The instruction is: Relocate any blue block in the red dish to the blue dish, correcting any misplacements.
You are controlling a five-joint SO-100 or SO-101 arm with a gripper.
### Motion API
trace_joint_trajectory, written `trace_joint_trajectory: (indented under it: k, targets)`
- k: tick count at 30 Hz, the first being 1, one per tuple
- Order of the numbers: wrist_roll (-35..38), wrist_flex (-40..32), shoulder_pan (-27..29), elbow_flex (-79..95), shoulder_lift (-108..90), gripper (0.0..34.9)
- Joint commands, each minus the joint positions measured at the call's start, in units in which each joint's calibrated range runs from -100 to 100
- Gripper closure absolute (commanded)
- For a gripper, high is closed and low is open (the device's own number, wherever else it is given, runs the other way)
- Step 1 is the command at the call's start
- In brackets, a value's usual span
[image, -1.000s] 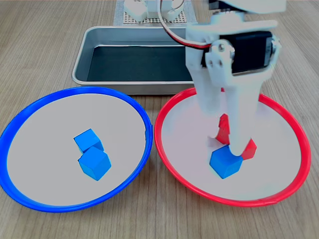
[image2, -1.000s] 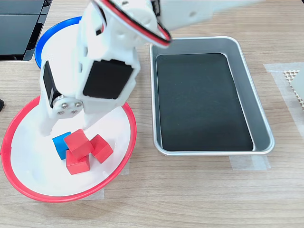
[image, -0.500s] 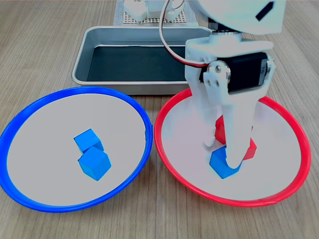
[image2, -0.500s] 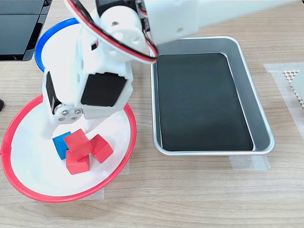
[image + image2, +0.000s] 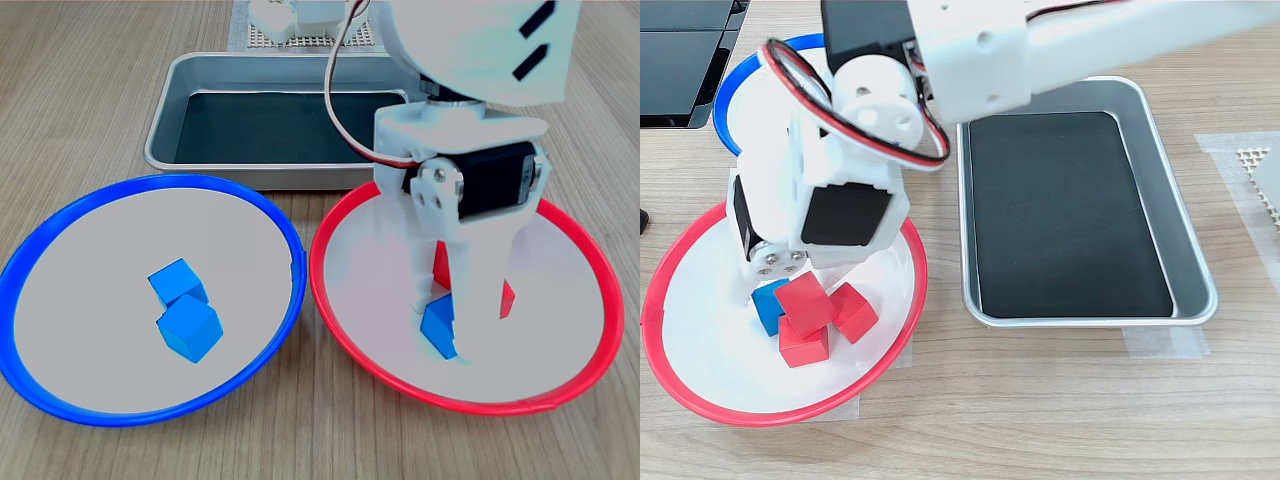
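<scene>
Gripper (image 5: pixel 452 325) is down in the red dish (image 5: pixel 590 250), fingers either side of the blue block (image 5: pixel 440 322) but apparently not squeezed shut yet, red cubes (image 5: pixel 810 315) right beside it. Looks like the grab step; next it needs closing, lifting, then carrying over to the blue dish (image 5: pixel 60 225).

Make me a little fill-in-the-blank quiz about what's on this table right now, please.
1. The blue dish holds ____ blue cubes.
2. The blue block between the gripper fingers lies in the dish with the ____ rim.
3. Besides that block, the red dish holds three ____ cubes.
4. The metal tray has a ____ liner and no cubes in it.

Missing words: two; red; red; black
</scene>
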Motion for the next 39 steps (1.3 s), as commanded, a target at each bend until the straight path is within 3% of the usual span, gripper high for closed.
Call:
trace_joint_trajectory:
  k: [1,9,21,39]
  targets:
    - [0.05,0.44,0.07,-3.4,0.4,20.7]
    - [-0.2,4.32,-0.31,-5.59,0.91,23.0]
    - [-0.29,6.14,-1.44,-5.68,-0.37,34.8]
    - [-0.59,3.83,-1.06,-0.58,-13.59,34.9]
